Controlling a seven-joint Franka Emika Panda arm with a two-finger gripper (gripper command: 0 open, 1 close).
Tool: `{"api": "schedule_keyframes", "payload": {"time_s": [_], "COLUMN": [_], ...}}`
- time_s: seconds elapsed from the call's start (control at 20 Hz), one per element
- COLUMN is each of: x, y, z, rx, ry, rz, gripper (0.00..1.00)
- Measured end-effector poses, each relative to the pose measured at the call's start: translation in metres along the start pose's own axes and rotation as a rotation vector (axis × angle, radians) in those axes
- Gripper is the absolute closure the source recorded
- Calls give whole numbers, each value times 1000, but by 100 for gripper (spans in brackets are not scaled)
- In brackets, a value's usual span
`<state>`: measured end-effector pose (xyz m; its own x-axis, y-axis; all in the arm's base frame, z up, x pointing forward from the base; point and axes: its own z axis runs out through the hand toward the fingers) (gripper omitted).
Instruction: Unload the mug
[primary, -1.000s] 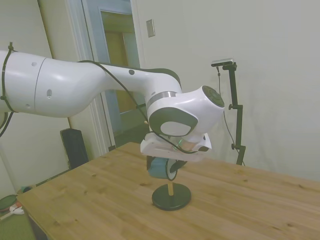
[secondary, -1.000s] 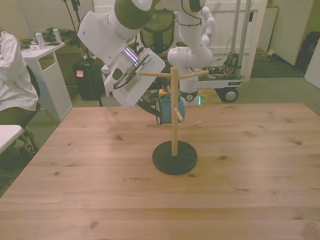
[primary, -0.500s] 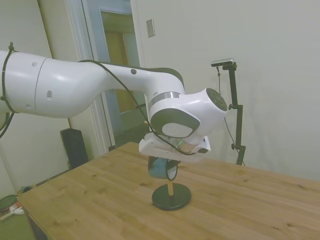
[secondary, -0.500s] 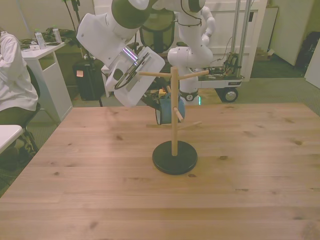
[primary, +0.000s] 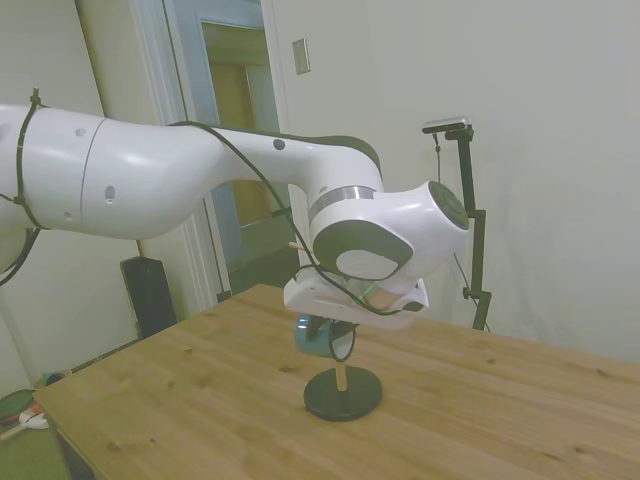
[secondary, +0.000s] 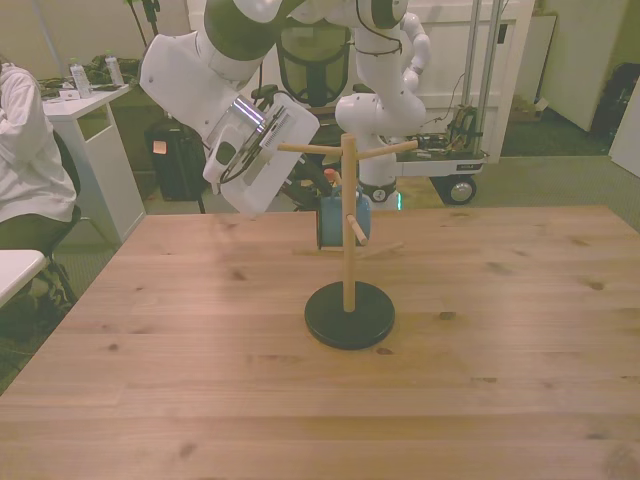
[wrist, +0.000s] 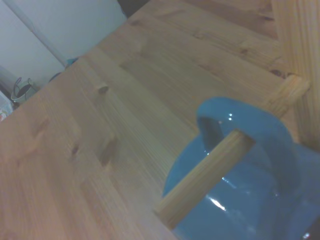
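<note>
The blue mug (secondary: 334, 222) hangs by its loop handle on a lower peg of the wooden stand (secondary: 348, 272), which rises from a black round base (secondary: 349, 316) mid-table. In the side view the mug (primary: 322, 339) sits just under my white hand, above the base (primary: 343, 393). My gripper (secondary: 306, 197) reaches down to the mug from the front view's left; its tip is hidden behind the hand and the mug. The wrist view shows the mug (wrist: 240, 195) close up, with a wooden peg (wrist: 205, 181) passing through its handle.
A person in a white sleeve (secondary: 22, 165) sits at the front view's left, beside a white desk (secondary: 85, 100) with bottles. A second white robot on a wheeled cart (secondary: 395, 100) stands behind the table. The stand's upper pegs (secondary: 310, 149) stick out sideways.
My hand has shifted up and toward the front view's left, and rightward in the side view. The mug has stayed on its peg and now hangs a little straighter.
</note>
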<state>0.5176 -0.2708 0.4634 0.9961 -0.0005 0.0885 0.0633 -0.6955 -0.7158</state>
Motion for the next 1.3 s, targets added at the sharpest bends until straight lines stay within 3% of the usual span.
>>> {"api": "schedule_keyframes", "payload": {"time_s": [1.3], "x": [-6], "y": [2], "z": [-24], "rx": [69], "ry": [-6], "rz": [-25], "gripper": [100]}}
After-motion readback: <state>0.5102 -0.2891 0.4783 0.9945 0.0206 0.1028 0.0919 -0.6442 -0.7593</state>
